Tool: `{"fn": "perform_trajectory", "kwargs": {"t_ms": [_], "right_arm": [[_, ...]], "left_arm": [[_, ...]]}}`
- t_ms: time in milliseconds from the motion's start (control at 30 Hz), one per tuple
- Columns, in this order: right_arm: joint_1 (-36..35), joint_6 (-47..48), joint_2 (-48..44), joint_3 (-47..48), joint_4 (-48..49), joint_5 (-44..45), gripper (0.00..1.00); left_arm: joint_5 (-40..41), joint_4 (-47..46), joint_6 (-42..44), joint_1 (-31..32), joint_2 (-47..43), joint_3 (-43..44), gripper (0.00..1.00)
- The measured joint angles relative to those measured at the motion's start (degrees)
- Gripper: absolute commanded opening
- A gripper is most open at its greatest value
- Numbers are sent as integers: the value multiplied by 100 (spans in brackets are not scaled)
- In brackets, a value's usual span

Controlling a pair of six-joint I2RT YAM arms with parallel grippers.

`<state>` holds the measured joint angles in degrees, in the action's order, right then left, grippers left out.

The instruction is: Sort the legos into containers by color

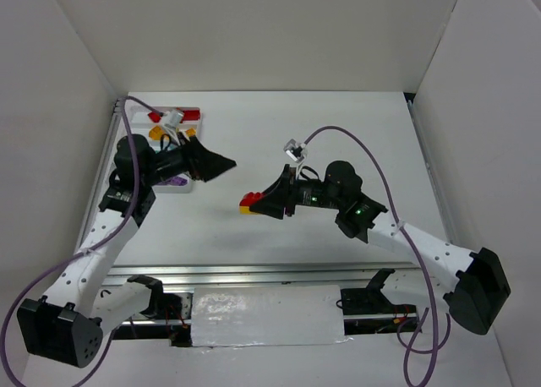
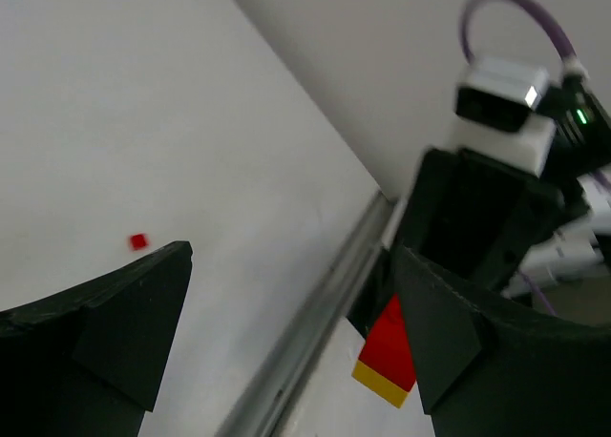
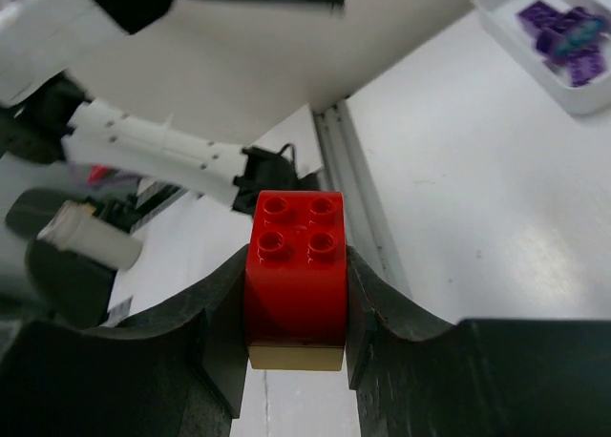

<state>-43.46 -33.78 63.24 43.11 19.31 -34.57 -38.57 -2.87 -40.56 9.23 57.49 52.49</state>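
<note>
My right gripper (image 1: 252,204) (image 3: 296,294) is shut on a stacked pair of legos, a red brick (image 3: 295,265) (image 1: 250,198) pressed onto a yellow brick (image 3: 295,358) (image 1: 244,208), held above the middle of the table. The left wrist view shows the same pair (image 2: 387,349) past my left fingers. My left gripper (image 1: 221,163) (image 2: 286,313) is open and empty, hanging just right of the white tray (image 1: 184,188). The tray holds red legos (image 1: 190,115), orange legos (image 1: 157,133) and purple legos (image 1: 175,182) (image 3: 563,31). My left arm hides part of it.
White walls close in the table on the left, back and right. A metal rail (image 1: 254,273) (image 2: 315,332) runs along the near edge by the arm bases. A tiny red square (image 2: 139,241) shows on the white surface in the left wrist view.
</note>
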Motion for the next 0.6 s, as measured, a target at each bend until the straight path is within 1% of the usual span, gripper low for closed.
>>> {"fn": "perform_trajectory", "kwargs": {"t_ms": [100, 167, 267, 400, 500, 600], "right_arm": [[0, 219, -118, 48, -22, -632, 0], [0, 413, -146, 98, -140, -975, 0], [0, 673, -267, 111, -393, -1237, 0], [0, 931, -487, 129, -710, -1292, 0], [0, 1021, -551, 190, -870, -1285, 0], [0, 1067, -570, 221, -955, -1287, 0]], "left_arm": [[-844, -507, 42, 662, -107, -251, 99], [-1176, -560, 179, 944, -201, -293, 99], [-1464, -603, 378, 1298, -367, -293, 99], [-1628, -649, 586, 1784, -483, -293, 98], [-1561, -551, 791, 2168, -446, -293, 93], [-1447, -413, 1023, 2461, -332, -289, 83]]}}
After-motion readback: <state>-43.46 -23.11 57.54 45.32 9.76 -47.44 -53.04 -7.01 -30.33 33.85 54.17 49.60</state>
